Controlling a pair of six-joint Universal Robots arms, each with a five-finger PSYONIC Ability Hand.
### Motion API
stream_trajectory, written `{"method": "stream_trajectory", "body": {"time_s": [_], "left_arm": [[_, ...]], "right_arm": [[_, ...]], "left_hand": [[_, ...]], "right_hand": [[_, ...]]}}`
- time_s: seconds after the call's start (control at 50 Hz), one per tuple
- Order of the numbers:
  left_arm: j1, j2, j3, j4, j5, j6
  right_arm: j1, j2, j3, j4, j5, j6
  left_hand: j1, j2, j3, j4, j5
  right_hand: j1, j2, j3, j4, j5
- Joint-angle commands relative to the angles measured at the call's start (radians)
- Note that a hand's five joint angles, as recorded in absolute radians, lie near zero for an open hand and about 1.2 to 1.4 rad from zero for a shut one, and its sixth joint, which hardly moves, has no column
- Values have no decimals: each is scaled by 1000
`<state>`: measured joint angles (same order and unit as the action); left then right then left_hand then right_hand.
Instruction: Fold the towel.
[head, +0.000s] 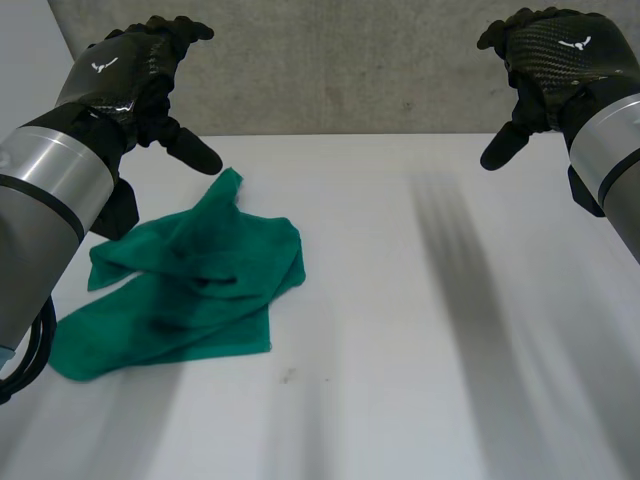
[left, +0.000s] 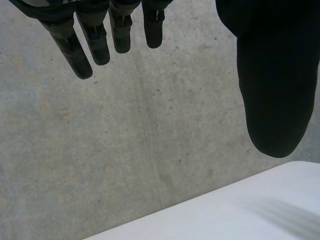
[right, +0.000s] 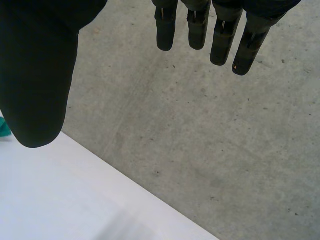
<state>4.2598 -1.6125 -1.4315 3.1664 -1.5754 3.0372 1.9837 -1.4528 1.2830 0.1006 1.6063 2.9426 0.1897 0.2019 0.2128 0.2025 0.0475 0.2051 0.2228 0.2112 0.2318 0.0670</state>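
A green towel (head: 185, 285) lies crumpled and partly doubled over on the white bench (head: 430, 340), close to its left edge and about midway between the far and near edges, with one pointed tip reaching toward the far edge. The left robot hand (head: 130, 80) hangs in the air over the far left corner, fingers (left: 82, 52) straight and spread from the thumb, holding nothing and clear of the cloth. The right robot hand (head: 555, 65) hangs over the far right corner, well apart from the towel, its fingers (right: 220, 42) likewise straight, thumb held wide, empty. A grey concrete wall (head: 350, 60) stands behind the bench's far edge.
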Motion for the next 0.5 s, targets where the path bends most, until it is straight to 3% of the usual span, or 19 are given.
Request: {"method": "stream_trajectory", "body": {"time_s": [0.02,0.24,0.28,0.32,0.4,0.5], "left_arm": [[0,-4,2,4,2,5],[0,-121,20,21,6,84],[0,-205,37,21,6,190],[0,-231,40,21,6,221],[-15,-429,85,33,0,461],[-11,-573,118,119,2,575]], "right_arm": [[7,5,4,-4,0,-2],[7,23,13,4,-69,-26],[7,38,19,4,-94,-43],[15,54,24,5,-121,-85],[32,71,25,4,-120,-123],[35,104,25,4,-117,-151]], "left_hand": [[-14,-27,-38,-27,-47],[6,-6,-17,-7,-26],[27,14,4,14,-6],[27,15,4,14,-6],[97,85,74,84,65],[176,164,153,164,144]], "right_hand": [[-31,-48,-37,-57,-67],[-31,-48,-37,-57,-67],[-31,-48,-37,-57,-67],[-31,-48,-37,-57,-67],[-31,-48,-37,-57,-67],[-31,-48,-37,-57,-67]]}}
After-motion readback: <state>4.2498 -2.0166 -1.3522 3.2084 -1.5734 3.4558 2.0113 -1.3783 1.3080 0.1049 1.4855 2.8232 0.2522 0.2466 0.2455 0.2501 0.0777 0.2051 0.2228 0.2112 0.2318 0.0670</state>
